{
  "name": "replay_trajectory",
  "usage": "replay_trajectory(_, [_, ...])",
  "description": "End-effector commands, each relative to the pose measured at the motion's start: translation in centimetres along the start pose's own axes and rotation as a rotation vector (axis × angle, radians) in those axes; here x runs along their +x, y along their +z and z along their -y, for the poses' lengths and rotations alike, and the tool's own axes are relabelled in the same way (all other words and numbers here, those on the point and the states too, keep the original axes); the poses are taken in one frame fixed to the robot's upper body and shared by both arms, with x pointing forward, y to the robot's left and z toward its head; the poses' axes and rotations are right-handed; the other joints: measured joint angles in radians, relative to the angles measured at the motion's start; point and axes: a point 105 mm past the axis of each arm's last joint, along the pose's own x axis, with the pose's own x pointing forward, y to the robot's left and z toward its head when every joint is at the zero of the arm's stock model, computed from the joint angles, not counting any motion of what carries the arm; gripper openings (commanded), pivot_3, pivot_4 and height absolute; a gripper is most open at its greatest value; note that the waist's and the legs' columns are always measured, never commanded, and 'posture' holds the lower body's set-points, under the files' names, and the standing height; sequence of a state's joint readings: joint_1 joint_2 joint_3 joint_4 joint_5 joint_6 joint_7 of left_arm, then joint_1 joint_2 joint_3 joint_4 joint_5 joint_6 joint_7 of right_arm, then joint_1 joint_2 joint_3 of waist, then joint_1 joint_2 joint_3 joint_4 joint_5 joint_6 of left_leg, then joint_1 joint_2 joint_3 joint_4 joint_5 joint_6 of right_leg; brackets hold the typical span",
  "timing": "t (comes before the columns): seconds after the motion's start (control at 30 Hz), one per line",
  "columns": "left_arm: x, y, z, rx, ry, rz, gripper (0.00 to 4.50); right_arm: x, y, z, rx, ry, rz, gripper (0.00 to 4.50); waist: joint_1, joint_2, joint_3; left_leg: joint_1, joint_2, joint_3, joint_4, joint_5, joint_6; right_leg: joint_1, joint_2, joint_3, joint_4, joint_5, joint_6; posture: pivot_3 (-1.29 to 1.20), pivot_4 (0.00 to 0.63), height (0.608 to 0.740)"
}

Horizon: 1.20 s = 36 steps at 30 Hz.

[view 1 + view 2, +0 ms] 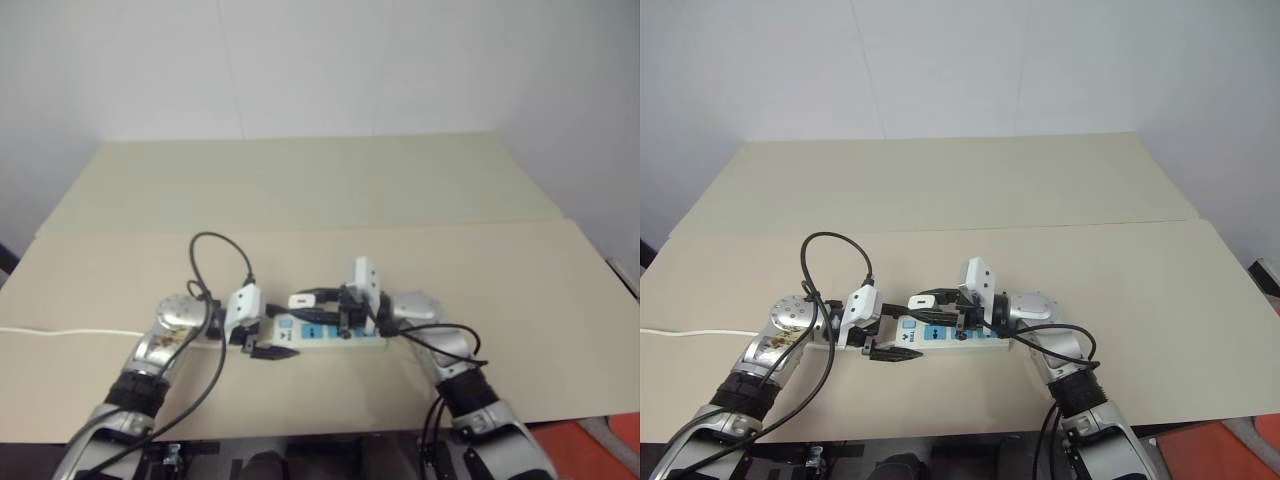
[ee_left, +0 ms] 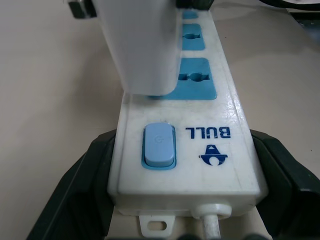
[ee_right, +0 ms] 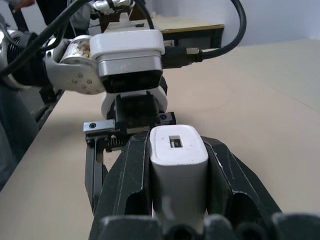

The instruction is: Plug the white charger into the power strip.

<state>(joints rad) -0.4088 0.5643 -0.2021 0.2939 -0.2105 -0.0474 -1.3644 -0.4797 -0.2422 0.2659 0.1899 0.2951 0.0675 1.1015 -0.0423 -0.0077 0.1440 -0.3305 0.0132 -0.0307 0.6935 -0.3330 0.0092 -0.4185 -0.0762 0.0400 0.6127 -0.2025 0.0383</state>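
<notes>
the right gripper is clamped on the white charger, its two black fingers pressed against the block's flat sides, with the small port on the charger's end face looking up. just beyond and below that grip lies the power strip, and in the left wrist view the charger hangs over the strip's first blue outlet face beside the switch, its lower edge at or just above that face; the prongs are hidden, so whether they have entered the slots cannot be told. the left gripper holds the strip at its switch end, jaws spread wide with one finger on each long side of the white bar, touching it or very nearly, which looks like bracing it for the push. past the switch and the printed logo, the next two blue outlets lie free, farther along the strip from the left gripper. behind the left gripper the strip's thin white cord trails off across the tan table. judged from this, picking up the charger and steadying the strip are done and the charger is lined up over an outlet; what seems left is the downward press to seat it fully, then letting go with both grippers.
</notes>
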Motion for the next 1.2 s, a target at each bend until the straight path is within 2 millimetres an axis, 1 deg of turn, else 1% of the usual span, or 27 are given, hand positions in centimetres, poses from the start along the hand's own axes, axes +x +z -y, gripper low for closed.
replay_trajectory(0.03, [-0.2,-0.9,1.0,-0.004,-0.044,-0.051,3.29,-2.0,-3.3,-0.1,0.065,-0.032,-0.119,1.16,0.001,0.0,-0.001,0.0,0.0,0.0,0.0,0.0,0.0,0.0,0.0,0.0,0.0,0.0,0.0,0.0,0.15,0.74])
replay_trajectory(0.37, [-0.2,-1.0,1.1,-0.005,-0.045,-0.056,3.29,-3.4,-4.9,-0.4,0.07,-0.035,-0.183,1.16,0.005,-0.001,-0.003,0.004,0.0,0.0,-0.001,0.0,0.0,0.004,0.0,0.0,-0.001,0.0,0.0,0.0,0.15,0.74])
replay_trajectory(0.5, [-0.3,-1.1,1.1,-0.006,-0.043,-0.062,3.29,-4.1,-5.1,-0.2,0.065,-0.042,-0.198,1.16,0.005,-0.001,-0.003,0.012,0.0,0.0,-0.003,-0.001,0.001,0.014,0.0,0.0,-0.003,-0.002,-0.001,0.0,0.15,0.74])
replay_trajectory(0.7, [-0.5,-1.2,1.2,-0.007,-0.031,-0.063,3.29,-5.9,-5.6,0.8,0.083,-0.082,-0.228,1.16,0.008,-0.001,-0.003,0.014,0.0,0.0,-0.003,-0.001,0.002,0.015,0.0,0.0,-0.003,-0.002,-0.001,0.0,0.15,0.74])
replay_trajectory(0.83, [-0.6,-1.3,1.2,-0.005,-0.025,-0.067,3.29,-6.5,-6.0,1.0,0.08,-0.08,-0.254,1.16,0.009,-0.002,-0.003,0.014,0.0,0.0,-0.003,-0.001,0.002,0.015,0.0,0.0,-0.004,-0.002,-0.001,0.0,0.15,0.74])
replay_trajectory(0.9, [-0.6,-1.3,1.2,-0.004,-0.023,-0.069,3.29,-6.3,-6.0,0.9,0.076,-0.073,-0.255,1.16,0.011,-0.002,-0.003,0.014,0.0,0.0,-0.003,-0.001,0.002,0.015,0.0,0.0,-0.004,-0.002,-0.001,0.0,0.15,0.74])
replay_trajectory(0.97, [-0.6,-1.3,1.2,-0.004,-0.022,-0.07,3.29,-5.7,-5.8,0.8,0.07,-0.06,-0.245,1.16,0.012,-0.002,-0.003,0.015,0.0,0.0,-0.003,-0.001,0.002,0.015,0.0,0.0,-0.004,-0.002,-0.001,0.0,0.15,0.74])
replay_trajectory(1.1, [-0.2,-1.2,1.0,0.001,-0.022,-0.064,3.29,-3.2,-5.1,-0.1,0.051,0.011,-0.215,1.16,0.01,-0.002,-0.003,0.015,0.0,0.0,-0.003,-0.001,0.002,0.015,0.0,0.0,-0.004,-0.002,-0.001,0.0,0.15,0.74])
replay_trajectory(1.2, [-0.1,-1.1,1.0,0.004,-0.022,-0.061,3.29,-2.5,-5.1,-0.4,0.053,0.029,-0.212,1.16,0.009,-0.002,-0.003,0.017,0.0,0.0,-0.005,-0.001,0.002,0.015,0.0,0.0,-0.003,-0.003,-0.003,0.0,0.15,0.74])
